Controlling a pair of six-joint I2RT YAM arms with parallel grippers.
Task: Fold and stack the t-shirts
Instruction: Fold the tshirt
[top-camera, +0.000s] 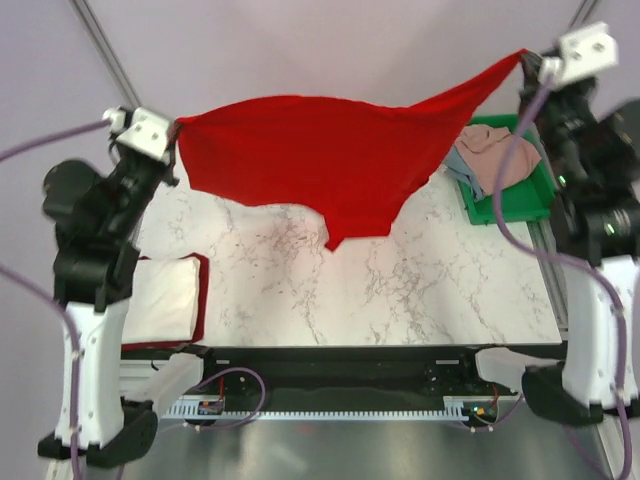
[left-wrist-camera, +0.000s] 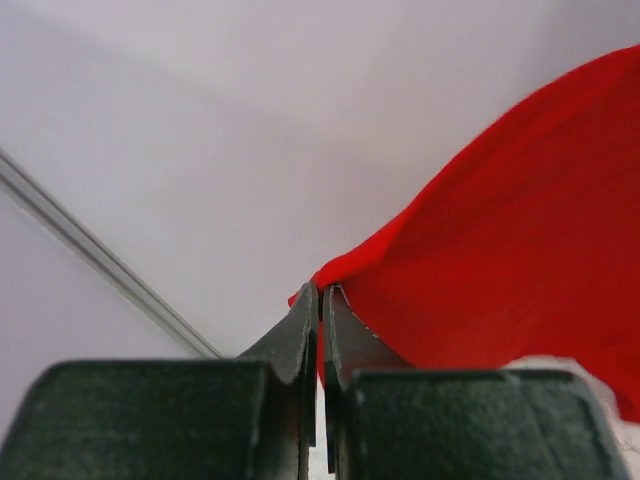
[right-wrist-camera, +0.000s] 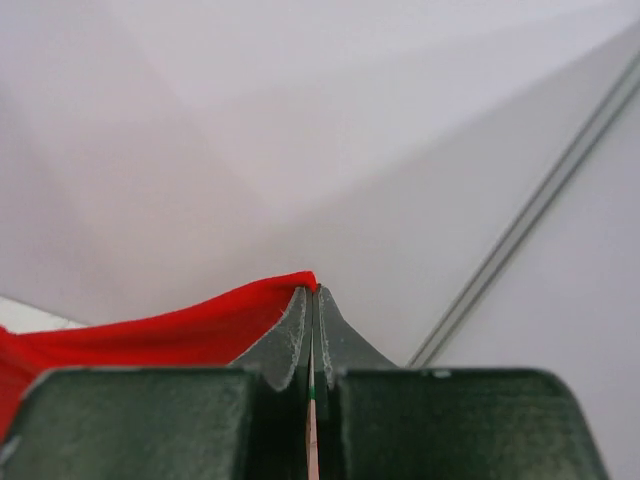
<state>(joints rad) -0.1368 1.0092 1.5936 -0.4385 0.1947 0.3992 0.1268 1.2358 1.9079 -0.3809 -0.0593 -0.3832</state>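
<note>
- Over the table (top-camera: 420, 280), the red t-shirt (top-camera: 320, 165) hangs stretched between 2 arms; its low tip may bunch up on landing.
- The green tray (top-camera: 530, 205) is near — cloth could snag it.
- The left gripper (top-camera: 176, 130) and right gripper (top-camera: 527, 62) each pinch shut on 1 small corner; a hard pull may slip it.

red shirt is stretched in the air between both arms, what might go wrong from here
The left tool and right tool each pinch only a thin edge of the red t-shirt, so it may slip free. The cloth hangs lopsided, one point drooping toward the table, so it could land creased. Its right end runs near the shirts in the green tray and might snag them.
</note>
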